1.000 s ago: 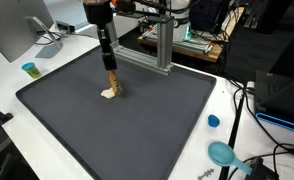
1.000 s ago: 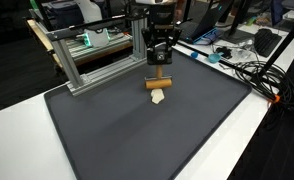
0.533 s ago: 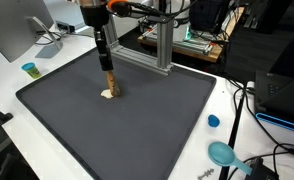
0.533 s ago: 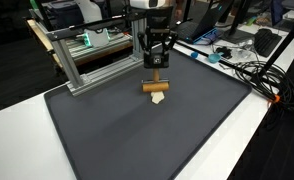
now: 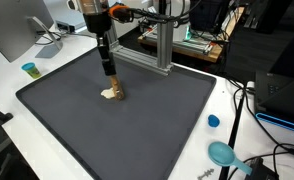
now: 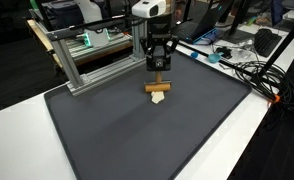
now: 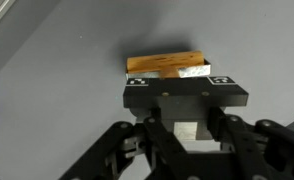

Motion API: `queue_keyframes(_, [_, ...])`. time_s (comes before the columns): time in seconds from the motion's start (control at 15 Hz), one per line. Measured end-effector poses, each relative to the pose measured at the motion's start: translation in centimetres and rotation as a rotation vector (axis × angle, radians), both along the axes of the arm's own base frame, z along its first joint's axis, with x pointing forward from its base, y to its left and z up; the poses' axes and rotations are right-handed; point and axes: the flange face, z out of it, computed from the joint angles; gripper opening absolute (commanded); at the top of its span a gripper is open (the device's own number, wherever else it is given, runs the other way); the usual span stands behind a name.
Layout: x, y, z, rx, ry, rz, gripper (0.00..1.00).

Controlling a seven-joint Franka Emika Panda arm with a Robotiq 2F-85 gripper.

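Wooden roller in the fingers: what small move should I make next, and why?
Probably a short, straight move down. The fingers look shut on the wooden roller, which sits low over the dark mat with a cream piece right beneath it. Lowering it slightly would bring it closer to that piece.

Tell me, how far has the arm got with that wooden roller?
Done: the gripper looks shut on the wooden roller, so the grasp seems made. In hand: it holds the roller low over the dark mat, right above a small pale piece. Left: letting go. The roller is not released, and I cannot tell whether it touches the pale piece.
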Motion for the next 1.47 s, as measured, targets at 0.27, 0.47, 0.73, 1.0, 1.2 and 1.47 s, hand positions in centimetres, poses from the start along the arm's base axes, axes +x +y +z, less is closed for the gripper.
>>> queue_keyframes(0.27, [0.6, -1.0, 0.3, -0.008, -0.045, -0.033, 0.22])
queue_keyframes(0.47, [1.1, -1.3, 0.3, -0.013, -0.051, -0.044, 0.22])
queue_keyframes(0.73, [1.6, -1.2, 0.2, -0.02, -0.049, -0.048, 0.22])
queue_keyframes(1.0, [2.1, -1.3, 0.3, -0.037, -0.056, -0.073, 0.22])
queue_keyframes(1.2, [3.1, -1.9, 0.2, -0.057, -0.069, -0.094, 0.22])
queue_keyframes(1.47, [4.8, -2.9, -0.5, -0.086, -0.087, -0.112, 0.22])
